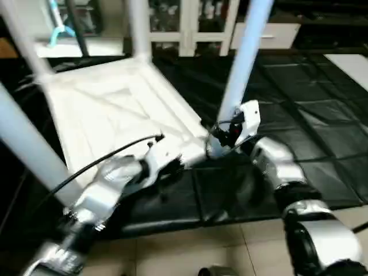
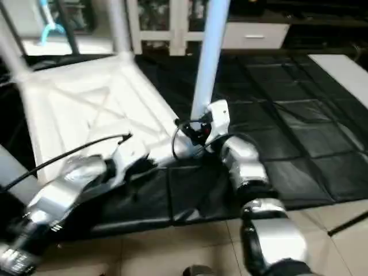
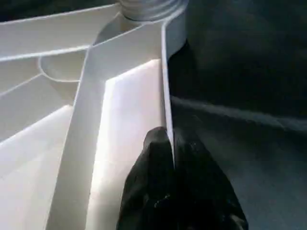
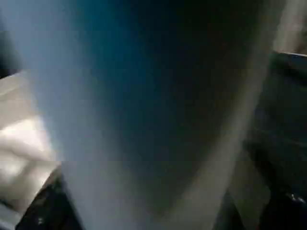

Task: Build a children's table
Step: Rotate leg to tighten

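The children's table lies upside down on the black mat, its white ribbed top (image 1: 115, 109) facing up. White legs stand in its corner sockets: one at the near right (image 1: 244, 63), one at the back (image 1: 138, 29), one at the near left (image 1: 29, 149). My left gripper (image 3: 171, 143) is shut on the thin rim of the top's near edge, close to the near-right socket (image 3: 148, 7). My right gripper (image 1: 221, 141) is at the foot of the near-right leg, right against it. That leg (image 4: 144, 115) looms very close in the right wrist view.
The black mat (image 1: 299, 115) spreads to the right of the table. Beige floor tiles (image 1: 190, 247) run along the near side. A white glass-door cabinet (image 1: 190, 23) stands at the back, and a white board (image 1: 351, 63) lies at the far right.
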Available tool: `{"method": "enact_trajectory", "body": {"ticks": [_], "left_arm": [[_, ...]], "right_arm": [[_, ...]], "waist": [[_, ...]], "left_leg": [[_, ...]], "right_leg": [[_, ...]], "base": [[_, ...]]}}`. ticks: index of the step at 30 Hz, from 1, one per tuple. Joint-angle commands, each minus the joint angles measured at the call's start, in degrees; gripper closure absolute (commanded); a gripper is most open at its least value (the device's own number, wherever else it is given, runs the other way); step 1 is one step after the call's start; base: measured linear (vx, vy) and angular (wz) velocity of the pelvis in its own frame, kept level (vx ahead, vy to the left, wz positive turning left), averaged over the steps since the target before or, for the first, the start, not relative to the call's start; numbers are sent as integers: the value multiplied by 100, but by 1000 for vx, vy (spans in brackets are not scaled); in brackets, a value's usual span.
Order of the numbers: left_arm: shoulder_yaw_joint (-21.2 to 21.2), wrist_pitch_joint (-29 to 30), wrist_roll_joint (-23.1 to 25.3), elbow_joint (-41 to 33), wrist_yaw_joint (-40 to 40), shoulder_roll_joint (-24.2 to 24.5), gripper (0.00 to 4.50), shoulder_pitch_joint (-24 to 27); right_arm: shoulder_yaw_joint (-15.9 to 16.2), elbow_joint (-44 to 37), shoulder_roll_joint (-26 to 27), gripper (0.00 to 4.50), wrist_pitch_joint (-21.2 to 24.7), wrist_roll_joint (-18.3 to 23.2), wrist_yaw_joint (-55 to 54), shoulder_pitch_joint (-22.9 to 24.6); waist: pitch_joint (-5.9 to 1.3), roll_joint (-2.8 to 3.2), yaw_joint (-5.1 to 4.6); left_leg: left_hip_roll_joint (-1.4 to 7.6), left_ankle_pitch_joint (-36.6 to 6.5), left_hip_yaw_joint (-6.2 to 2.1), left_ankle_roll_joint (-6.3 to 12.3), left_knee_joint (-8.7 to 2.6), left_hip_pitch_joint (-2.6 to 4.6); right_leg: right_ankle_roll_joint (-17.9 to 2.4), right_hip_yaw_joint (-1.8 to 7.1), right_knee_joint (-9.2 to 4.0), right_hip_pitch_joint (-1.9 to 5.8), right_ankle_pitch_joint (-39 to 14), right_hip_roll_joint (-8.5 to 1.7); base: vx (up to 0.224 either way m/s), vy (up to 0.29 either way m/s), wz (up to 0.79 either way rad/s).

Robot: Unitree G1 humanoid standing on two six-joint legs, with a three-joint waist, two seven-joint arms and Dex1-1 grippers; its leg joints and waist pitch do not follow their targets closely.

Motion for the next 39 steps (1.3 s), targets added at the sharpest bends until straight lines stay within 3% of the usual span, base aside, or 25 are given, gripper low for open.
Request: {"method": "enact_trajectory", "body": {"ticks": [1, 5, 6, 15, 16, 17, 20, 21, 22, 24, 25, 26, 28, 30, 32, 33, 34, 35, 36, 37, 39], "left_arm": [[-291, -148, -201, -335, -474, -16, 450, 72], [-264, -204, -239, -426, -513, 18, 450, 128], [-249, -228, -215, -419, -514, 17, 450, 138], [-164, -308, -72, -180, -193, -49, 450, 16], [-156, -303, -53, -162, -157, -52, 450, 5], [-129, -208, -22, -131, -12, -143, 450, -30], [-135, -89, 22, -97, 133, -264, 450, -76], [-157, -88, 51, -74, 177, -311, 450, -101], [-166, -100, 81, -58, 195, -344, 450, -115], [-219, 212, 272, 202, 608, -706, 450, -357], [-219, 212, 272, 202, 608, -706, 450, -357], [-216, 397, 312, 323, 786, -868, 450, -467], [-66, 891, 464, 758, 1540, -1366, 450, -815], [155, 1200, 576, 1215, 2365, -1901, 450, -1169], [155, 1200, 576, 1215, 2365, -1901, 450, -1169], [259, 1240, 570, 1402, 2664, -2143, 450, -1330], [259, 1240, 570, 1402, 2664, -2143, 450, -1330], [258, 1152, 547, 1497, 2688, -2315, 450, -1474], [245, 1125, 538, 1454, 2561, -2357, 450, -1503], [245, 1125, 538, 1454, 2561, -2357, 450, -1503], [76, 942, 554, 1266, 2111, -2003, 450, -1287]], "right_arm": [[-10, -152, -199, 113, 129, 43, 347, -5], [-12, -67, -401, 113, 94, 92, 730, 65], [-6, -55, -428, 138, 122, 97, 776, 71], [176, -127, -533, 205, 271, -49, 977, 244], [167, -26, -513, 222, 282, -147, 672, 227], [15, 224, -356, 227, 318, -303, -441, 197], [-103, 347, -192, 241, 330, -351, -1169, 227], [-117, 372, -132, 251, 331, -369, -1346, 249], [-121, 369, -99, 256, 344, -382, -1438, 269], [-223, 518, 282, 258, 390, -381, -2312, 299], [-223, 518, 282, 259, 390, -381, -2312, 299], [-292, 619, 438, 260, 427, -349, -2710, 273], [-553, 939, 836, 260, 413, -197, -3888, 186], [-674, 1175, 1227, 261, 286, -143, -4830, 151], [-674, 1175, 1227, 261, 286, -143, -4830, 151], [-648, 1242, 1421, 261, 183, -164, -5046, 145], [-648, 1242, 1421, 261, 183, -164, -5046, 145], [-611, 1257, 1703, 261, 69, -90, -4793, 63], [-610, 1191, 1906, 261, 43, 13, -4278, -45], [-610, 1191, 1906, 261, 43, 13, -4278, -45], [-702, 981, 1787, 261, -9, 201, -3403, -137]], "waist": [[-406, 55, -7], [-414, 31, 64], [-416, 30, 73], [-440, 2, 107], [-441, 8, 108], [-441, 6, 108], [-413, 7, 74], [-400, -14, 53], [-398, -18, 55], [-368, 27, 42], [-368, 21, 37], [-379, 20, 43], [-375, 35, 22], [-390, 21, 35], [-397, 9, 51], [-410, 3, 38], [-415, 10, 49], [-419, -24, 57], [-420, -24, 57], [-429, -30, 51], [-442, -32, 54]], "left_leg": [[41, -724, 73, 636, -416, 49], [42, -629, 96, 672, -404, 75], [41, -620, 100, 670, -399, 80], [27, -517, 95, 647, -381, 66], [25, -532, 95, 640, -379, 64], [23, -568, 95, 604, -381, 71], [15, -817, 90, 356, -401, 83], [-1, -981, 76, 250, -411, 57], [-8, -1154, 84, 193, -400, 84], [-11, -1281, 79, 115, -410, 80], [-15, -1297, 78, 82, -415, 92], [-20, -1357, 75, 18, -414, 115], [-29, -1459, 70, -31, -421, 94], [-51, -1705, 73, -129, -402, 178], [-65, -1786, 53, -86, -415, 139], [-63, -1716, 46, -59, -427, 84], [-59, -1702, 50, -46, -427, 108], [-60, -1747, 61, 5, -419, 132], [-59, -1744, 56, 27, -425, 111], [-48, -1655, 39, 59, -440, 65], [-34, -1517, 35, 139, -446, 46]], "right_leg": [[-1704, 182, -332, 381, -306, -266], [-1744, 195, -336, 382, -292, -285], [-1741, 197, -336, 380, -296, -285], [-1674, 196, -325, 402, -342, -291], [-1668, 198, -329, 404, -385, -292], [-1645, 195, -342, 396, -477, -289], [-1503, 201, -392, 371, -991, -293], [-1384, 201, -412, 389, -1306, -289], [-1283, 214, -455, 359, -1594, -292], [-1182, 226, -481, 315, -1819, -283], [-1144, 219, -505, 307, -1897, -276], [-1105, 214, -501, 298, -1965, -267], [-1055, 211, -501, 285, -1972, -252], [-935, 184, -548, 222, -2156, -230], [-821, 168, -561, 250, -2177, -226], [-789, 172, -536, 278, -2004, -233], [-784, 167, -548, 255, -1939, -228], [-818, 169, -548, 237, -1866, -218], [-842, 169, -539, 253, -1819, -221], [-870, 165, -510, 303, -1652, -229], [-991, 165, -475, 329, -1340, -242]], "base": [[0, 0, 0], [0, 0, 0], [0, 0, 0], [0, 0, 0], [0, 0, 0], [0, 0, 0], [0, 0, 0], [0, 0, 0], [0, 0, 0], [0, 0, 0], [0, 0, 0], [0, 0, 0], [0, 0, 0], [0, 0, 0], [0, 0, 0], [0, 0, 0], [0, 0, 0], [0, 0, 0], [0, 0, 0], [0, 0, 0], [0, 0, 0]]}}
